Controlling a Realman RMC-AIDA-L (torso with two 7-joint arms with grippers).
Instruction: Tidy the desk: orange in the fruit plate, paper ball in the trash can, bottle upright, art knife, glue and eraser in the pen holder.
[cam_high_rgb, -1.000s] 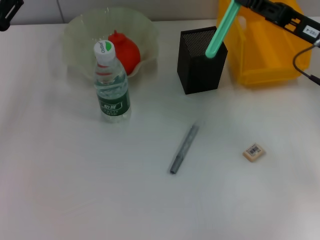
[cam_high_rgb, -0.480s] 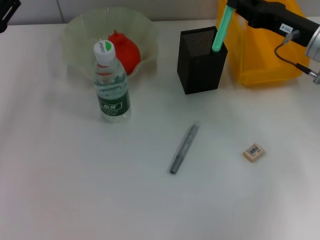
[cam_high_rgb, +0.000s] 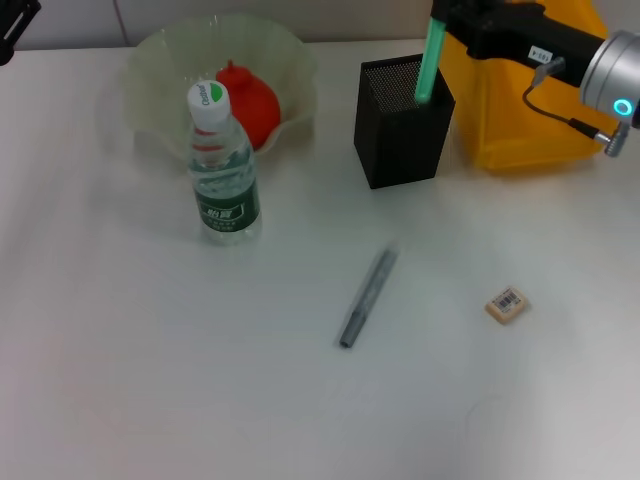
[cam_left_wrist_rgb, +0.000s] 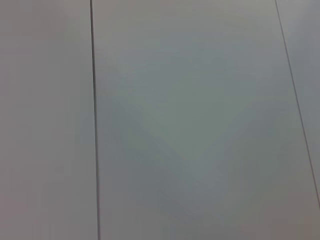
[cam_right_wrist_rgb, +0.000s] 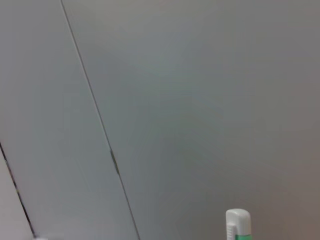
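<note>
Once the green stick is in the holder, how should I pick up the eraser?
Come straight down on the eraser. It lies flat on the table, sticker up, turned at an angle, with open space all round. Turn the right gripper so its fingers close across the short width, on the two long side faces.

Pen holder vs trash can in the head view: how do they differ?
The pen holder is black mesh, the trash can solid yellow plastic. The pen holder is smaller and stands nearer the table's middle. A green stick pokes into the pen holder; the trash can's contents are not visible. Both are upright, open-topped boxes.
</note>
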